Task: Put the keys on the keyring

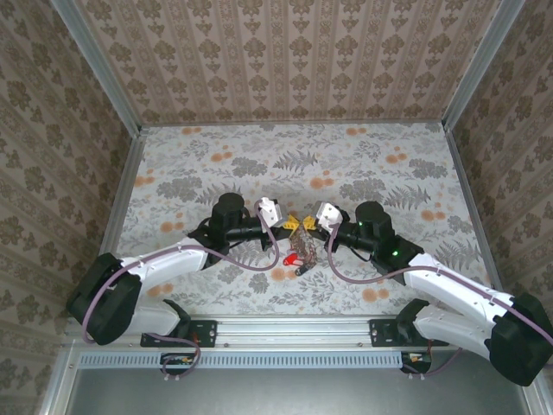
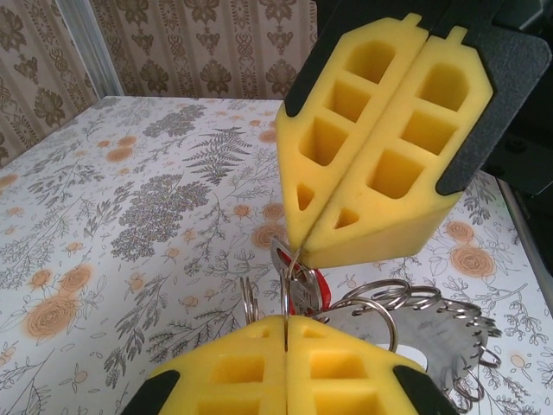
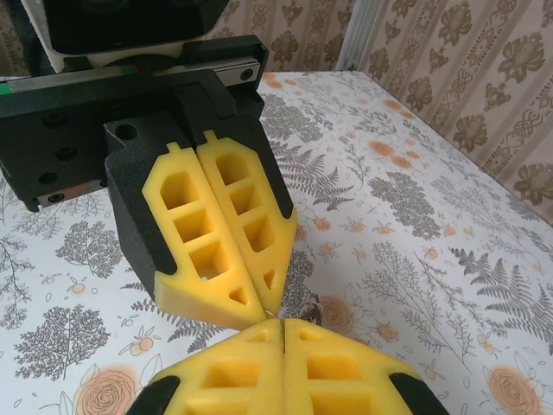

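Note:
My two grippers meet tip to tip above the middle of the table, the left gripper [image 1: 292,223] and the right gripper [image 1: 308,227]. In the left wrist view the left gripper [image 2: 286,322] is shut on a thin small split ring [image 2: 285,294]. The right gripper [image 2: 300,246] pinches the same ring from the right. A key with a red head [image 2: 318,285] hangs on that ring between them. The keyring [image 2: 449,324], flat and silver-grey with several small rings along its edge, lies just right of the key. In the right wrist view the right gripper [image 3: 283,324] and left gripper [image 3: 270,307] touch.
Red keys and a dark piece [image 1: 295,259] hang or lie below the grippers. The floral tabletop [image 1: 216,164] is walled by patterned panels with metal rails [image 1: 121,190] on both sides. Cables loop from both wrists near the centre.

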